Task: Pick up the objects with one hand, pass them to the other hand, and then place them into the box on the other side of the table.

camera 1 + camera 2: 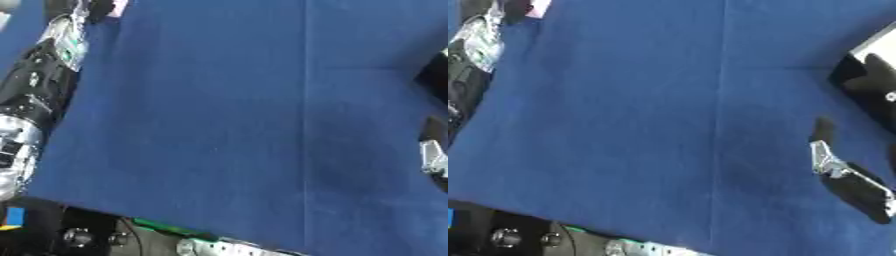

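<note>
**Blue table, box at the right edge**

A black and white box can be made out at the right edge of the blue cloth point(219, 125). The left arm point(39, 85) is stretched along the left edge. The right hand point(846, 182) is seen at the right edge; its finger state cannot be told.

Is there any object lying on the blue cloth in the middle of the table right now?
No, the middle of the blue cloth is bare, with the left arm, right hand and a box at its edges.

The counter point(219, 115) is covered in a blue cloth, with a straight crease running from far to near a little right of the middle. Its near edge slants across the lower left.
</note>
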Available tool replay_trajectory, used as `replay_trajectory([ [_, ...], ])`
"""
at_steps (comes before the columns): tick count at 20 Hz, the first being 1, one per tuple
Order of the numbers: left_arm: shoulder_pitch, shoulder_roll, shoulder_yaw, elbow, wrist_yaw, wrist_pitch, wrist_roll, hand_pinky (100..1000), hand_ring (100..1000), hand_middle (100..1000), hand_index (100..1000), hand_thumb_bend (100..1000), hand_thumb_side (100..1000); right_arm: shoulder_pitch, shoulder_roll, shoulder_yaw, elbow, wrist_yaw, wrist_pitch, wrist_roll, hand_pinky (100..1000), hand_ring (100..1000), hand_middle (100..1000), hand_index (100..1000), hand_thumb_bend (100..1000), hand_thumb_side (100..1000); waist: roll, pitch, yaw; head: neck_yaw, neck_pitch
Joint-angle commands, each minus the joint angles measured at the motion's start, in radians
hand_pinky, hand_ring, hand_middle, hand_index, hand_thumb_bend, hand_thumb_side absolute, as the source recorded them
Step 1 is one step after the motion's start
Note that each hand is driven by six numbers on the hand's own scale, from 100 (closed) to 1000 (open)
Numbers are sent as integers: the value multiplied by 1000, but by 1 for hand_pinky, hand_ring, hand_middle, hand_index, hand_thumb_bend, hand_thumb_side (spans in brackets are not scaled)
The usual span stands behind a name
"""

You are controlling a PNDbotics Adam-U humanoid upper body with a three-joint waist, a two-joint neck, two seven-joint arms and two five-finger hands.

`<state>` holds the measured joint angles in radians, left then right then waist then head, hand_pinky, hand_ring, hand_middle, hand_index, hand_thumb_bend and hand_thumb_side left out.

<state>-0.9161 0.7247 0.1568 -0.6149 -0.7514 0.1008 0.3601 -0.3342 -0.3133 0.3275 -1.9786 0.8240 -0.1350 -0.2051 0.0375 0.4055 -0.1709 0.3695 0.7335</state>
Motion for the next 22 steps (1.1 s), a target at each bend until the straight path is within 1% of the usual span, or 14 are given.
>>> replay_trajectory([
  [1, -15, 29, 5, 4, 46, 2, 19, 759, 783, 791, 881, 100, 1000, -9, -13, -7, -21, -8, -2, -3, 825, 859, 681, 973, 100, 414, 0, -14, -2, -3, -31],
  [3, -12, 30, -2, 11, 73, 1, 25, 758, 781, 788, 877, 100, 1000, -10, -14, -8, -21, -10, -3, -4, 825, 859, 681, 973, 100, 413, 0, -9, -4, -5, -58],
  [5, -10, 31, -10, 15, 99, -3, 29, 753, 775, 779, 867, 100, 1000, -11, -15, -8, -21, -11, -3, -5, 825, 860, 681, 973, 100, 413, 1, -6, -5, -5, -93],
  [8, -7, 32, -21, 19, 140, -9, 35, 741, 752, 750, 838, 100, 990, -10, -15, -9, -21, -11, -3, -5, 825, 860, 681, 973, 100, 412, 2, -3, -6, -7, -126],
  [12, -2, 29, -38, 27, 194, -22, 29, 694, 673, 660, 749, 100, 820, -10, -14, -10, -21, -11, -4, -4, 825, 860, 682, 973, 100, 412, 3, -1, -8, -16, -151],
  [13, -1, 29, -41, 29, 207, -26, 26, 683, 624, 607, 702, 100, 714, -10, -14, -10, -21, -10, -4, -4, 826, 860, 682, 973, 100, 411, 3, -1, -9, -19, -157],
  [15, 1, 28, -47, 31, 234, -33, 27, 674, 593, 574, 673, 100, 652, -10, -14, -10, -21, -10, -3, -3, 826, 860, 682, 973, 100, 412, 3, -3, -10, -23, -166],
  [16, 1, 28, -50, 31, 247, -37, 25, 655, 553, 530, 634, 100, 563, -10, -14, -11, -21, -10, -3, -3, 826, 860, 682, 973, 100, 411, 3, -3, -10, -23, -170],
  [17, 2, 27, -53, 31, 259, -42, 22, 644, 527, 503, 606, 100, 496, -10, -14, -11, -21, -9, -3, -2, 826, 860, 683, 973, 100, 411, 3, -5, -10, -23, -172],
  [18, 2, 27, -56, 31, 270, -47, 19, 634, 506, 479, 581, 100, 402, -10, -13, -11, -21, -8, -3, -2, 826, 860, 683, 972, 100, 412, 3, -6, -9, -21, -172],
  [19, 2, 27, -59, 30, 278, -50, 16, 627, 490, 462, 561, 100, 335, -10, -13, -11, -21, -8, -3, -1, 826, 860, 683, 972, 100, 413, 4, -7, -9, -20, -170],
  [22, 2, 27, -63, 29, 293, -57, 10, 627, 490, 462, 561, 100, 335, -10, -12, -10, -21, -6, -3, 0, 826, 860, 683, 972, 100, 413, 4, -9, -9, -18, -168],
])
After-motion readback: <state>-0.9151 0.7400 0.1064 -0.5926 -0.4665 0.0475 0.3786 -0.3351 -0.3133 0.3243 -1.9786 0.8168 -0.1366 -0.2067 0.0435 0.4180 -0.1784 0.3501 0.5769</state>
